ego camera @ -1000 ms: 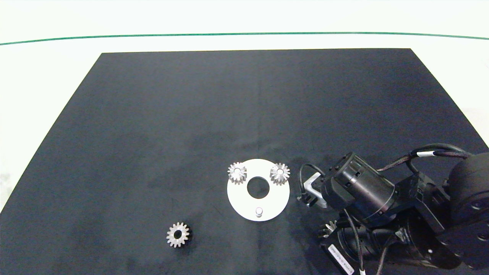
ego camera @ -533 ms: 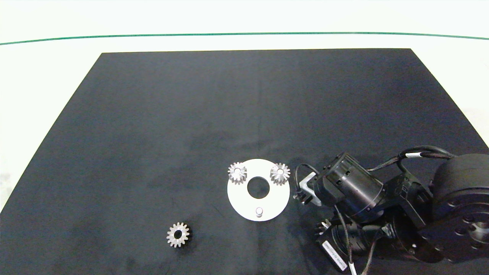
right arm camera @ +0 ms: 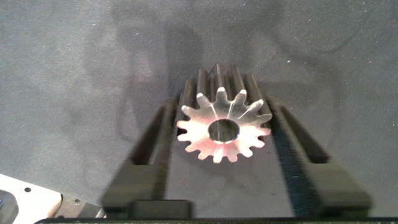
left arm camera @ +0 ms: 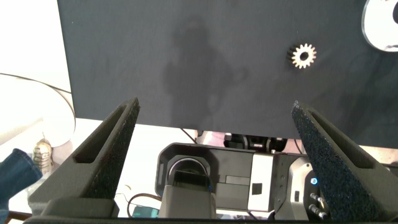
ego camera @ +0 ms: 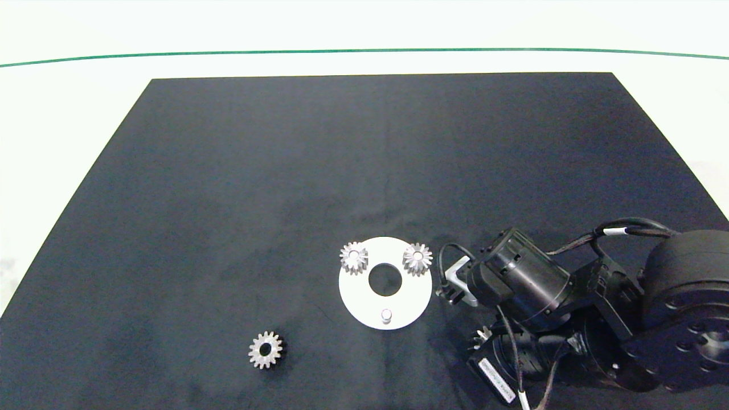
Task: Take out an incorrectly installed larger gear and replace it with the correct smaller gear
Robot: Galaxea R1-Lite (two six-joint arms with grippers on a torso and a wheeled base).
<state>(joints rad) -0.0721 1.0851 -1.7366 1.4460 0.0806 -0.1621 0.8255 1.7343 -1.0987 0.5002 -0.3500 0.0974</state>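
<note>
We see the larger gear (right arm camera: 224,129), shiny silver with long pointed teeth and a small centre hole, low over the black mat. The smaller gear (ego camera: 265,349), blunt-toothed with a wide hole, lies flat on the mat.

Right claw (right arm camera: 225,134) with the larger gear (right arm camera: 224,124) between its fingers, over dark desk (right arm camera: 74,62).

Item: one shiny silver gear, star-like, with long pointed flared teeth and a small centre hole; its flat face is turned toward the camera, and the ribbed tooth flanks run back behind it toward 12 o'clock. Holder: two dark fingers (right arm camera: 149,162), one at 9 o'clock of the gear and one at 3 o'clock, each pressed against the tooth tips. Ground: matte dark surface with faint smudges and a soft shadow spreading toward 11 o'clock. Also present: a pale object's corner (right arm camera: 25,199) at 8 o'clock, partly cut off.
</note>
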